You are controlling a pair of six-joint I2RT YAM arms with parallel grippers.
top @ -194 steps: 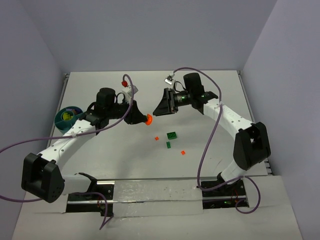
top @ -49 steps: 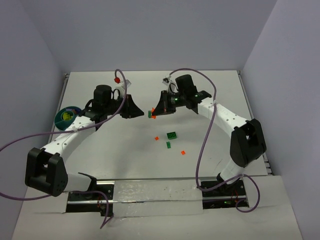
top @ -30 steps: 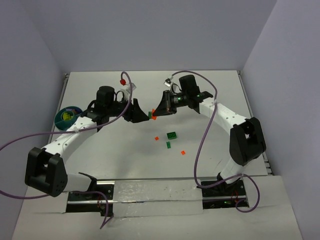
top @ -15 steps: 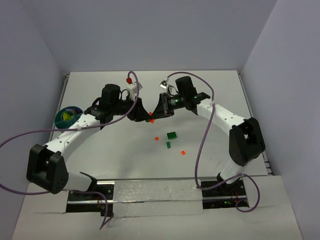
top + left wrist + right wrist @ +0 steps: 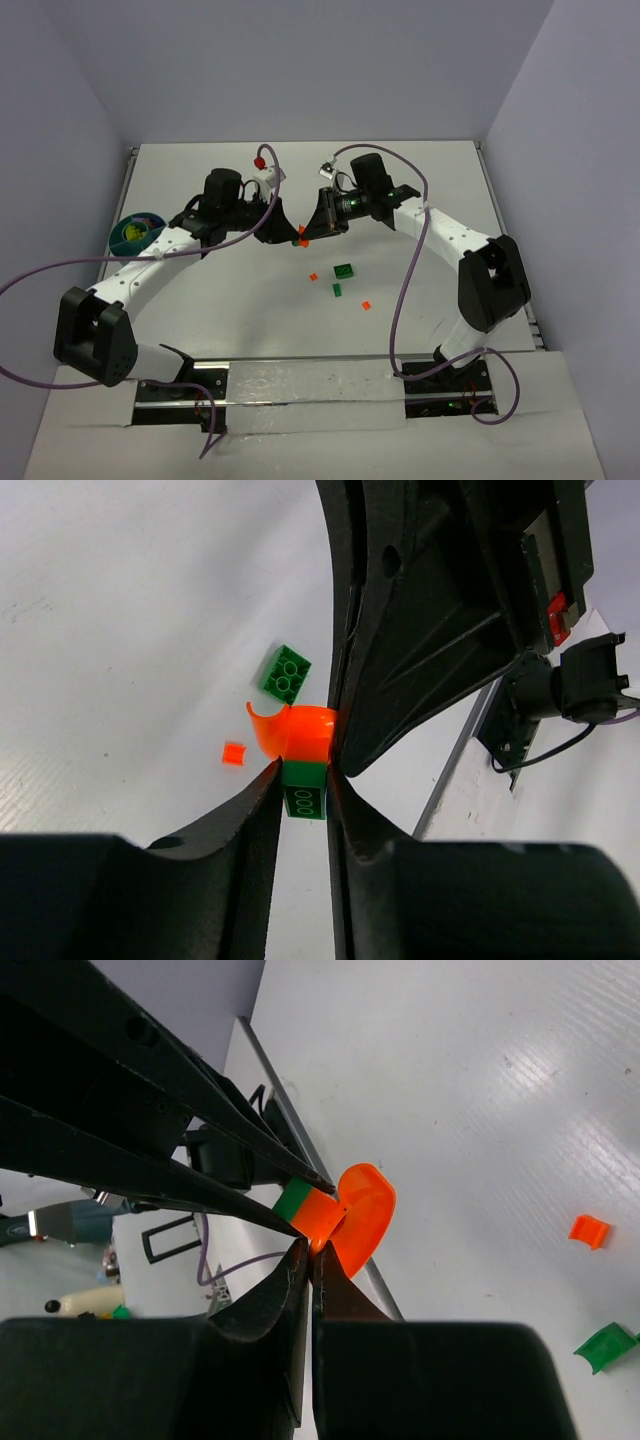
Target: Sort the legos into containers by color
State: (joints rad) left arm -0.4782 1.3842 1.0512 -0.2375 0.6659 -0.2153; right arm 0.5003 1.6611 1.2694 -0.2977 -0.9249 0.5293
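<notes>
White table [image 5: 200, 320], lilac walls. Over the last second and a half the left gripper [image 5: 291, 235] has closed in. Both grippers now meet at frame centre, above the surface.

The left gripper pinches the green brick [image 5: 304, 798]. The right gripper [image 5: 308, 232] pinches the orange piece [image 5: 300, 732] stuck to it. My read: a pull-apart is set up, so each colour can be binned separately.

The teal bowl [image 5: 134, 232] sits well apart, near the left edge.

In the overhead view the stack is a mere speck. A loose green brick [image 5: 344, 271] and an orange bit [image 5: 312, 277] lie below centre. Only the wrist views show the two colours joined and both grips narrow.
</notes>
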